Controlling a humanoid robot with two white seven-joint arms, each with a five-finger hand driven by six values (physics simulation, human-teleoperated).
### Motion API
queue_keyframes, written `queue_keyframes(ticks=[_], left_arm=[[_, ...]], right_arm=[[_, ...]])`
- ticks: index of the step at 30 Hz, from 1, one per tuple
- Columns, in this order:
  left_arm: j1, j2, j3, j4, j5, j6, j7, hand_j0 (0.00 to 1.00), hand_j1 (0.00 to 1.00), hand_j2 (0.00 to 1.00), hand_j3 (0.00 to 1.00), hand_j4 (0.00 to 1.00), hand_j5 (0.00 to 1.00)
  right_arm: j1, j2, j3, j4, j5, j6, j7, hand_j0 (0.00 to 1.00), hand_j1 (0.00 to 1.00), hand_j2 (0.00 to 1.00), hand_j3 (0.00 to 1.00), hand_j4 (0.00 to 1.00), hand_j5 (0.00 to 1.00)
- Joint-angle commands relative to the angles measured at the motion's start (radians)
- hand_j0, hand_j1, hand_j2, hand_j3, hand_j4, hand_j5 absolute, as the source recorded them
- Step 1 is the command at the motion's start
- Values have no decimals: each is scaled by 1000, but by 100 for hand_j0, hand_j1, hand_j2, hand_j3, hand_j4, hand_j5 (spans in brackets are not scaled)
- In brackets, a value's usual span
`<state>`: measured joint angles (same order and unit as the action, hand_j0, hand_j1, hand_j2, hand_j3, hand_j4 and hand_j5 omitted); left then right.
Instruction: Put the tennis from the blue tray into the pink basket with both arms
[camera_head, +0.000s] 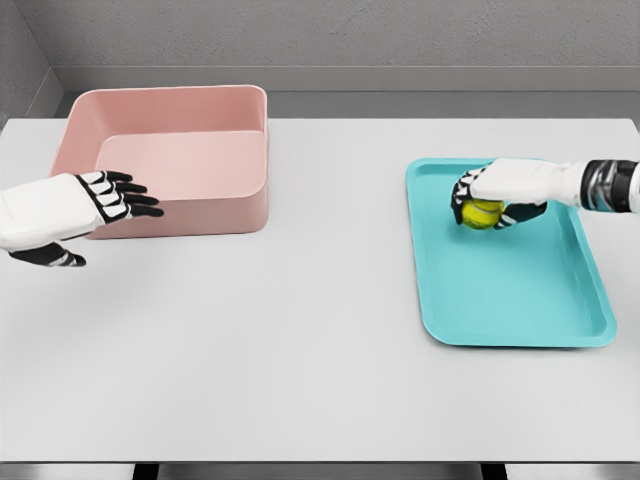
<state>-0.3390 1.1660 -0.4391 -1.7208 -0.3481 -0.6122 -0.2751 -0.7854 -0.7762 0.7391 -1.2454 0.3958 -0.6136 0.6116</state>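
A yellow-green tennis ball (482, 213) lies in the upper part of the blue tray (520, 310) on the right of the table. My right hand (490, 200) reaches in from the right edge and is curled around the ball from above. The pink basket (200, 140) stands at the back left, open side up, with nothing visible inside. Near the basket's front left corner, my left hand (120, 200) hovers with fingers stretched out and holds nothing.
The grey-white table (300, 340) spreads between basket and tray. Its front edge runs along the bottom of the view. A grey wall stands behind the table.
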Motion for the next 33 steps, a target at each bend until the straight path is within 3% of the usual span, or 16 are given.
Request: queue_keyframes(ticks=[1,9,15,22,33], left_arm=[[0,1,0,1,6,1,0,100,100,100,100,100,100],[0,0,0,0,6,1,0,100,100,100,100,100,100],[0,0,0,0,6,1,0,100,100,100,100,100,100],[2,-3,0,0,3,1,0,100,100,100,100,100,100],[2,-2,-1,1,4,1,0,100,100,100,100,100,100]], right_arm=[[0,-20,-15,-66,-9,3,-1,46,46,46,46,46,46],[6,-17,0,-289,-2,3,-1,43,43,43,43,43,43],[5,3,3,-368,11,3,-1,43,43,43,43,43,43],[3,166,85,-368,81,3,-1,43,43,43,43,43,43],[3,316,164,-364,124,3,-1,43,43,43,43,43,43]])
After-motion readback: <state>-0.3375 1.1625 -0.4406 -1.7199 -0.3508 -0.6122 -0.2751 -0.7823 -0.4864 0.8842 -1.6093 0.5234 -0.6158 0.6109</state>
